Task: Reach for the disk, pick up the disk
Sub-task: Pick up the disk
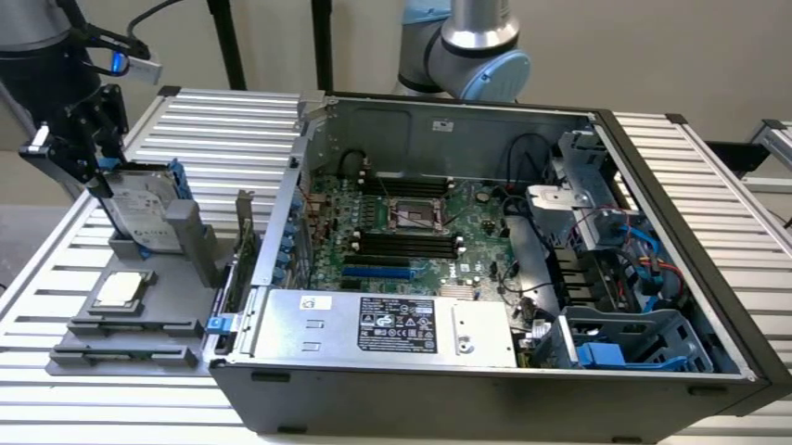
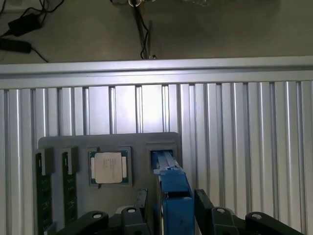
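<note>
Wrist view: the black two-fingered end effector [image 2: 172,205] hangs released over the flat silver-grey metal disk [image 2: 168,171] in its blue plastic frame. One finger sits on each side of the upright edge, a thin gap shows, and nothing is gripped. The disk stands on edge in a deep slot of the grey moulded plastic tray [image 2: 58,143].

The likely trouble lies in the squeeze and the lift. A squeeze that lands mostly on the plastic frame could flex it and let the smooth metal slip. A pull that is not straight out of the slot could bind the disk and drag the light tray along, jolting whatever shares it.

Just beside the disk's slot, a shallow square recess of that tray holds a small square silver chip [image 2: 109,167]. Beyond it, two dark green memory modules [image 2: 43,193] lie in narrow slots. The tray rests on the ribbed aluminium table [image 2: 244,122].

In the exterior view, the end effector [image 1: 93,167] and disk [image 1: 143,209] sit at the exterior view's left. Towards that view's right lies the open dark grey metal computer case [image 1: 495,399]. Inside it are a green motherboard [image 1: 409,222], a large silver box with a black label [image 1: 384,324], and a grey drive cage [image 1: 632,338] with a blue plastic part in it.
</note>
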{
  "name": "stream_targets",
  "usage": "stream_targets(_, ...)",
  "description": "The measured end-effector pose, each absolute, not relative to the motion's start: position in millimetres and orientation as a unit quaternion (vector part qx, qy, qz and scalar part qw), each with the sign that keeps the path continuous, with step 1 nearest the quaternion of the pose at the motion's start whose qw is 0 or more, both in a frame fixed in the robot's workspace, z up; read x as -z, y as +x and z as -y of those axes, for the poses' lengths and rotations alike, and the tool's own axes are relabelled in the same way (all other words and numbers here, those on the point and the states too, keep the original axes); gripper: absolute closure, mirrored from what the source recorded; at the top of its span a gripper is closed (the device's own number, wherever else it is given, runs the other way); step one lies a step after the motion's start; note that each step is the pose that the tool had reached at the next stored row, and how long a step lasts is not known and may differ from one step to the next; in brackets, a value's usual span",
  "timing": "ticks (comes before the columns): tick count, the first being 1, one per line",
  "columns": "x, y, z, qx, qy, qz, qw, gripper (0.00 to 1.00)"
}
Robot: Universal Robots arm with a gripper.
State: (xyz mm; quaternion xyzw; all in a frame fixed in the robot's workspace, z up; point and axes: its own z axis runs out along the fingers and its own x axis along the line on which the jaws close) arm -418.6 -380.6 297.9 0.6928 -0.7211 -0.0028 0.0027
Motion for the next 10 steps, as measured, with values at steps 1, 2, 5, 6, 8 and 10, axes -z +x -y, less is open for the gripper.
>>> stream_targets(1, -297.4, -418.8, 380.6, 0.003, 0.693, 0.721, 0.003, 0.50)
stream_targets(2, -297.2, -418.8, 380.6, 0.003, 0.693, 0.721, 0.003, 0.50)
stream_targets(5, -297.1, -418.9, 380.5, 0.003, 0.693, 0.721, 0.003, 0.50)
stream_targets(6, -297.0, -418.9, 380.5, 0.003, 0.693, 0.721, 0.003, 0.50)
stream_targets(8, -296.9, -418.9, 380.5, 0.003, 0.695, 0.719, 0.003, 0.50)
stream_targets(10, -296.9, -418.9, 380.4, 0.003, 0.698, 0.716, 0.003, 0.50)
